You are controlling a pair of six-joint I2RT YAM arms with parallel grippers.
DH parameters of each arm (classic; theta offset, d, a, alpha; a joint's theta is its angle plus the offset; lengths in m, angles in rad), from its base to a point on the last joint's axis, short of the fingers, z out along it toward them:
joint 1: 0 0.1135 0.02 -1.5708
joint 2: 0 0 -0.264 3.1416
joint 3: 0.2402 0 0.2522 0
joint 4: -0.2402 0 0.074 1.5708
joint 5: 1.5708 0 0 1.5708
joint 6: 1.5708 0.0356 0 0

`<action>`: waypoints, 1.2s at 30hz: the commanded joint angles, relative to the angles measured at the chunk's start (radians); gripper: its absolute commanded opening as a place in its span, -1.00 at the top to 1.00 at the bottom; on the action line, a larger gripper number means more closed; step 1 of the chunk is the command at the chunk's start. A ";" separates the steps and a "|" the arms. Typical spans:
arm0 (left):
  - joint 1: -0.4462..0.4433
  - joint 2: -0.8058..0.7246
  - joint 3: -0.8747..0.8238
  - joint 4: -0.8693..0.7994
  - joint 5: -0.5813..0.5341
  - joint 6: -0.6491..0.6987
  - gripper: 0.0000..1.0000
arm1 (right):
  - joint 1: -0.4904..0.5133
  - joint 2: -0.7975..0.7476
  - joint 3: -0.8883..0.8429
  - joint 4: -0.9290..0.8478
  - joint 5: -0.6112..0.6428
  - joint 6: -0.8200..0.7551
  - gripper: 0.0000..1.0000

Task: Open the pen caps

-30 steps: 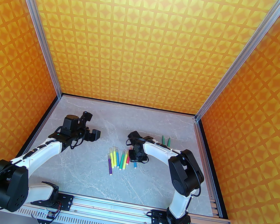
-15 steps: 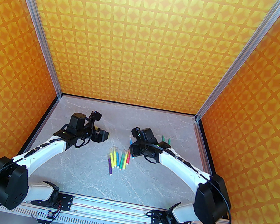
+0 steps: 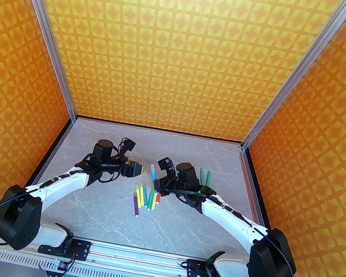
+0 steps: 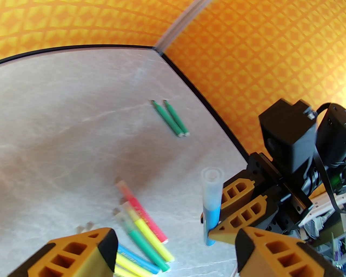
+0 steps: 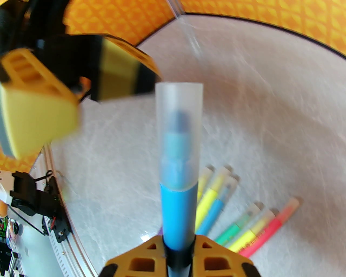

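Note:
My right gripper (image 3: 155, 185) is shut on the barrel of a blue pen (image 3: 153, 175), holding it raised and pointing away with its translucent pen cap (image 3: 152, 166) on the free end. The right wrist view shows the blue pen (image 5: 178, 213) rising from the right gripper (image 5: 178, 257), its cap (image 5: 178, 129) in place. My left gripper (image 3: 141, 169) stands open just left of that cap, not touching it. In the left wrist view the cap (image 4: 212, 184) sits ahead of the left gripper (image 4: 175, 240), towards its right finger. Several capped pens (image 3: 146, 196) lie on the table.
Two green pens (image 3: 204, 176) with bare tips lie side by side behind my right arm, near the right wall; the left wrist view shows them too (image 4: 170, 117). The grey marble table (image 3: 106, 215) is walled by orange panels on three sides.
My right gripper has lifted the blue pen off the table and carried it left and up. The left gripper has moved right towards it, and its jaws have narrowed a little.

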 commanded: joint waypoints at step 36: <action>-0.071 0.049 0.065 0.116 0.085 -0.053 0.35 | 0.052 0.030 0.000 0.089 -0.053 -0.020 1.00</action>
